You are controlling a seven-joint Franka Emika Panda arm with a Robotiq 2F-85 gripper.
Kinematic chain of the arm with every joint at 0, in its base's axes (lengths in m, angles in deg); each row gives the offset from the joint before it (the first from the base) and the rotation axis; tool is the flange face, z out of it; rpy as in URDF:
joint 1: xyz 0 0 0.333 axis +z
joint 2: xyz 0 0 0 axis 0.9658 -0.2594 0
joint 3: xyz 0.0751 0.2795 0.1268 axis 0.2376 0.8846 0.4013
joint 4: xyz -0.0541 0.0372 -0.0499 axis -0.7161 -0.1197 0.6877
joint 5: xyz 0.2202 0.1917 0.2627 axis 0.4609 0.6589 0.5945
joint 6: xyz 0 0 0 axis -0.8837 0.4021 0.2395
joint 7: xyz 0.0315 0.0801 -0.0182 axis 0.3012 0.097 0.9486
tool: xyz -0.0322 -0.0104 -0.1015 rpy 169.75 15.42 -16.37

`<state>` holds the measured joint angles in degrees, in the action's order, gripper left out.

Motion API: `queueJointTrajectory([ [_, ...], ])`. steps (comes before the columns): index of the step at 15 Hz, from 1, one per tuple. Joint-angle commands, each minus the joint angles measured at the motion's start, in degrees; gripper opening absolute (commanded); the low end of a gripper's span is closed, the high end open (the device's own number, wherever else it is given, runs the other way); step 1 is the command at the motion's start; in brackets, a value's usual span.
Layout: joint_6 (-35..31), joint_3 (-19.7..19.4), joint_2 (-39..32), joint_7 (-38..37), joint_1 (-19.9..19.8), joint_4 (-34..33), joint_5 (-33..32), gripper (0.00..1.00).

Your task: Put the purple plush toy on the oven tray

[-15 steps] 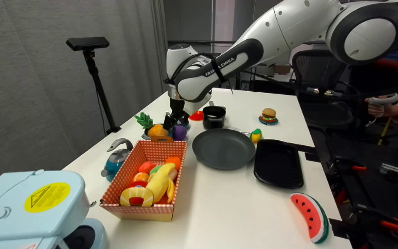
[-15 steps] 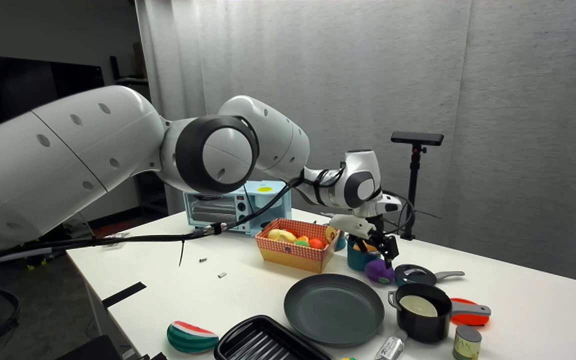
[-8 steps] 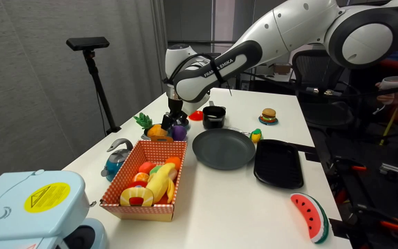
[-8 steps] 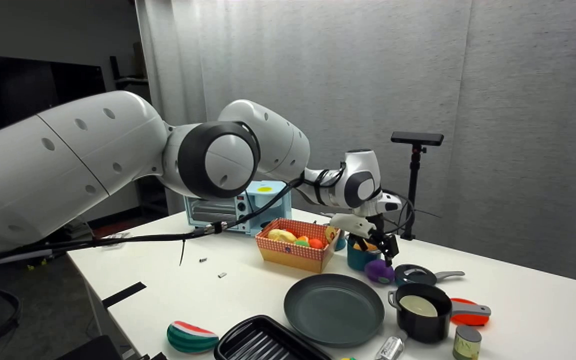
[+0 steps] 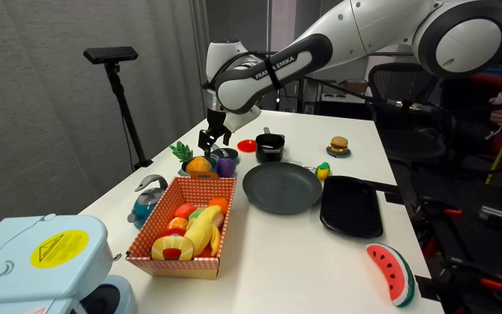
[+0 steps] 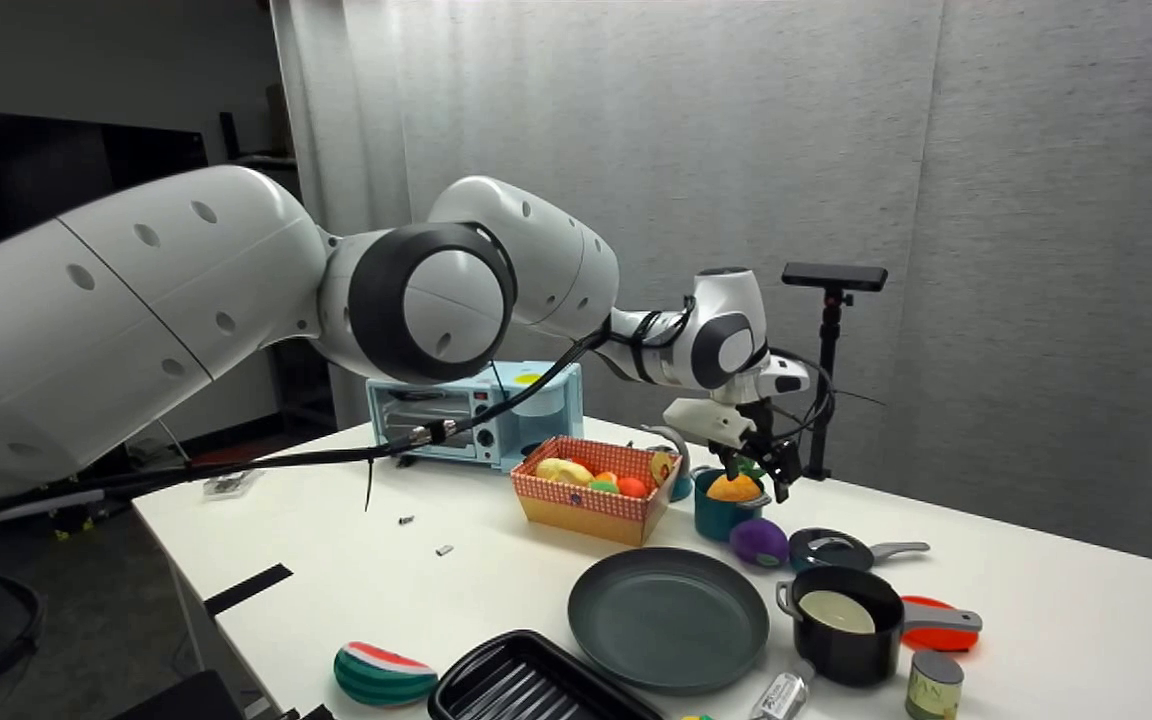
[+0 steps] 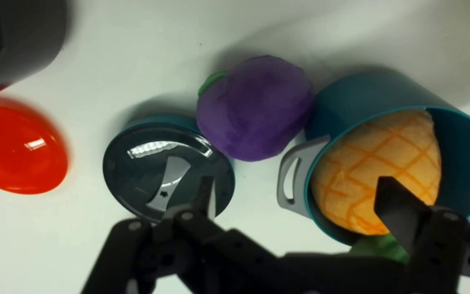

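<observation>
franka emika – on the arm (image 5: 347, 37)

Purple rounded plush toy (image 7: 255, 108): hemmed in between teal round pot with grey handles (image 7: 355, 98) and small teal pan with glossy dark lid (image 7: 153, 173). Pot's near handle (image 7: 305, 163) juts beside toy (tight spot). Along toy's upper edge in wrist view: stretch of white tabletop (image 7: 145, 45). Black two-fingered gripper (image 7: 298, 194) above cluster, fingers wide apart. Toward black rectangular oven tray (image 5: 351, 207): dark grey round plate (image 5: 282, 187) between, low. Lane flanked by red-checked rectangular basket (image 6: 581, 515) and deep black saucepan (image 6: 841, 655).
</observation>
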<state>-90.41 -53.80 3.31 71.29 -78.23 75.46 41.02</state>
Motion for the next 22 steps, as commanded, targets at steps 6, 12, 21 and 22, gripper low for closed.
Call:
queueJointTrajectory([
  [6, 0.92, 1.02, 3.83, 0.68, -1.75, 3.47, 1.74, 1.00],
  [12, -0.94, 0.71, 7.14, 0.75, -1.33, 11.31, 1.39, 1.00],
  [21, -3.47, 0.38, 12.69, 0.22, 0.09, 23.95, 1.05, 1.00],
  [22, -3.31, 0.48, 12.14, 0.21, 0.06, 23.29, 1.22, 1.00],
])
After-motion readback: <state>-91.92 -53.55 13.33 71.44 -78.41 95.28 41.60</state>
